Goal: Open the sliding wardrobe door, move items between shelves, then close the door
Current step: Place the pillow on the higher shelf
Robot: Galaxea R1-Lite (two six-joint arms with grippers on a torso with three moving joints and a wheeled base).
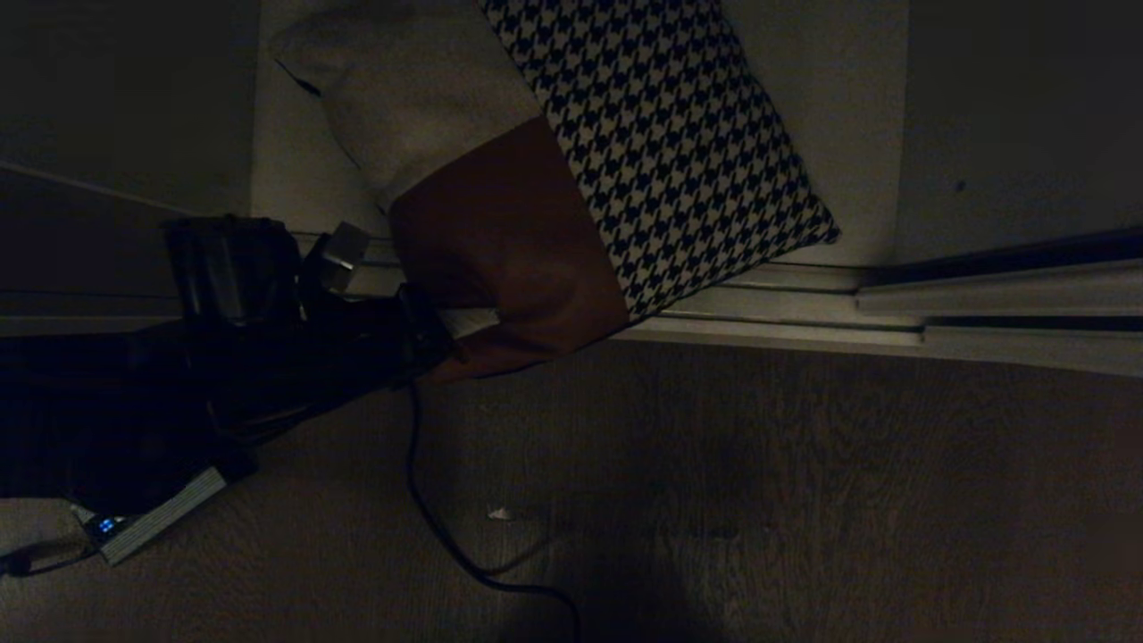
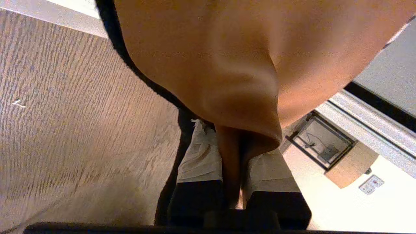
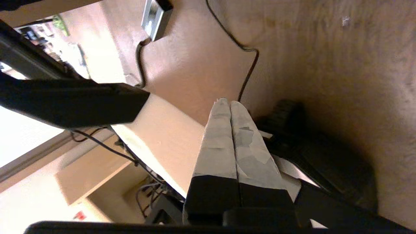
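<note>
- One cushion (image 1: 571, 170) is lying half on the bottom shelf (image 1: 839, 107), its rust corner overhanging the floor (image 1: 804, 500).
- Your left hand (image 2: 232, 162) is clamping that corner.
- Your right hand (image 3: 230, 107) is hanging pressed together, holding nothing.

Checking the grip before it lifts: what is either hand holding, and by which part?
The left hand pinches the cushion by its rust-brown corner. The right hand is shut on nothing.
</note>
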